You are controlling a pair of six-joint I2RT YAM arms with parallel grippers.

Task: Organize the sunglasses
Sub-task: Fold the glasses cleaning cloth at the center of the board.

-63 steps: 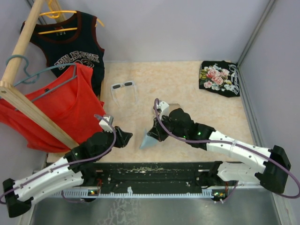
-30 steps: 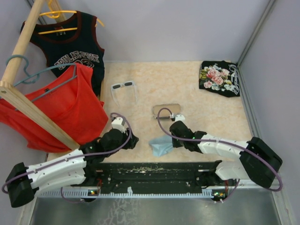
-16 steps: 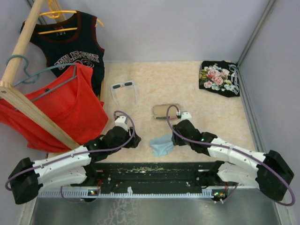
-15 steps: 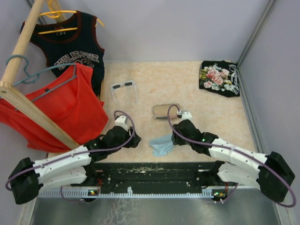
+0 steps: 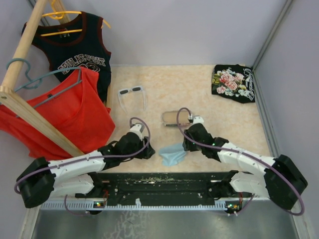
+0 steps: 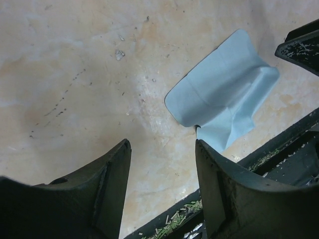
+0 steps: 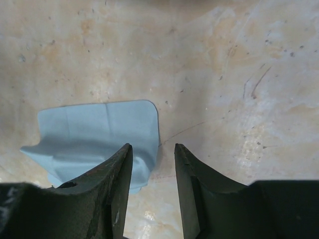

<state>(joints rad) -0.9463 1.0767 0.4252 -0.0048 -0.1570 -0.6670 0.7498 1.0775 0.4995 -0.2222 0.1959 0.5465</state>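
The white-framed sunglasses (image 5: 131, 91) lie open on the table at the back left, far from both grippers. A light-blue cloth (image 5: 172, 155) lies crumpled near the front edge; it also shows in the left wrist view as the cloth (image 6: 223, 99) and in the right wrist view as the cloth (image 7: 94, 135). My left gripper (image 5: 149, 151) hovers open just left of it, with nothing between its fingers (image 6: 112, 184). My right gripper (image 5: 185, 144) is open over the cloth's right edge, holding nothing (image 7: 152, 148).
An oblong case (image 5: 175, 118) lies just behind the right gripper. A black floral shirt (image 5: 233, 82) sits at the back right. A red shirt (image 5: 65, 117) and a black jersey (image 5: 75, 47) hang from a wooden rack (image 5: 22, 47) on the left. A black rail (image 5: 164, 180) borders the front.
The right gripper has opened and let go of the cloth, which now lies on the table. The left gripper has moved right, closer to the cloth.
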